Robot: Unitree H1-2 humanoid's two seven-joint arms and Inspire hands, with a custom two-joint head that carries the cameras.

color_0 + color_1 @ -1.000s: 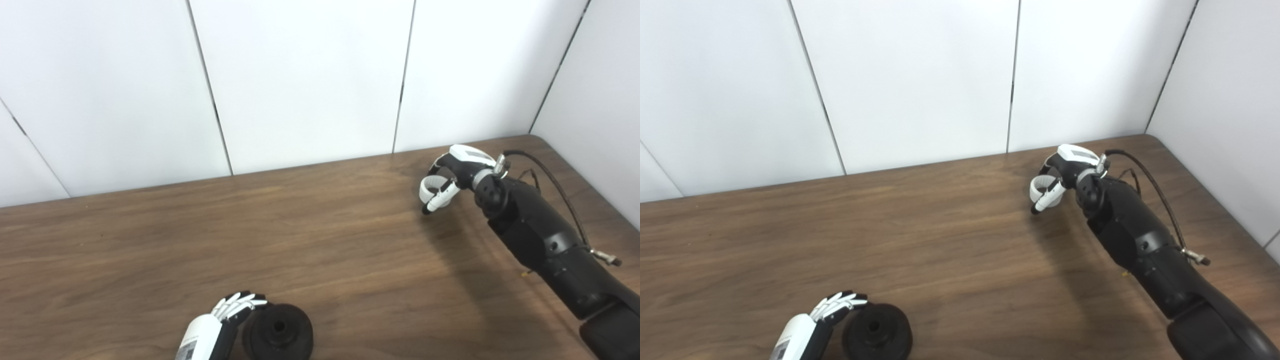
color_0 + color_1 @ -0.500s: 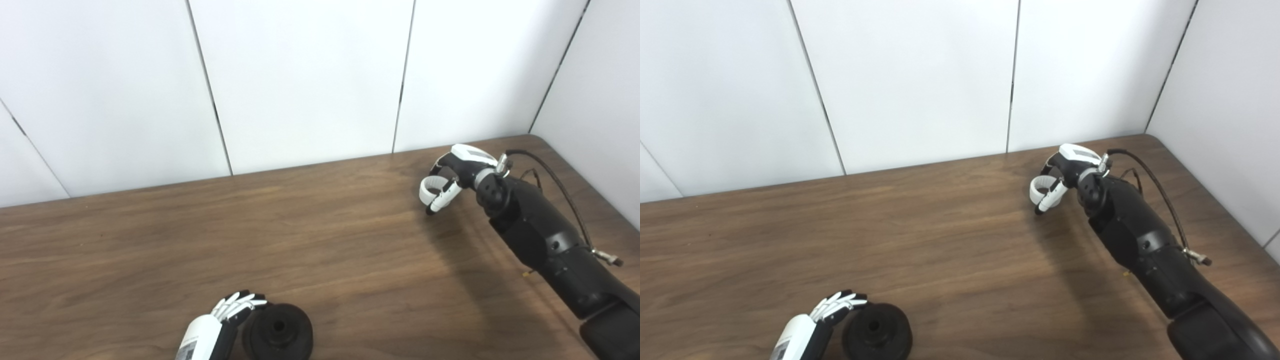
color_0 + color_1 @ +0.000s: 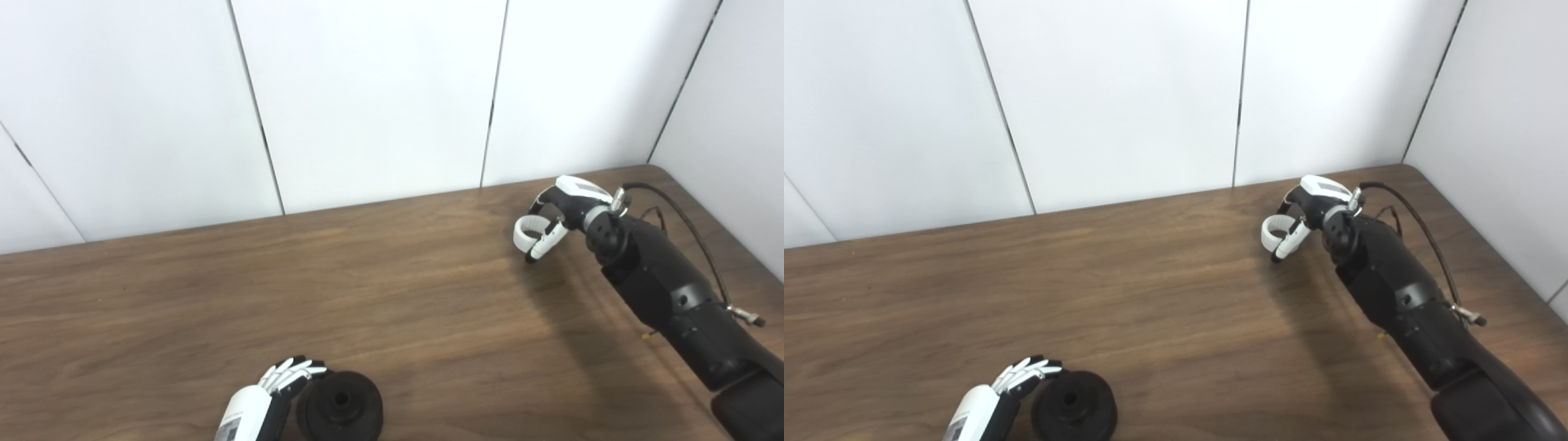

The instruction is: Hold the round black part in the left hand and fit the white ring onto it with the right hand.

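The right robot hand (image 3: 554,217), closed on the white ring (image 3: 527,231), has barely shifted right. The left robot hand (image 3: 278,386) stays against the black part (image 3: 340,408), its grip unclear.

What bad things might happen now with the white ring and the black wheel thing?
The right hand holds the white ring far from the round black part, so it might slip on the way. The left hand is only beside the part, so the part might slide when pushed.

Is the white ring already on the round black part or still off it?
Off. The white ring is held in the right robot hand at the table's far right, well apart from the round black part beside the left robot hand.
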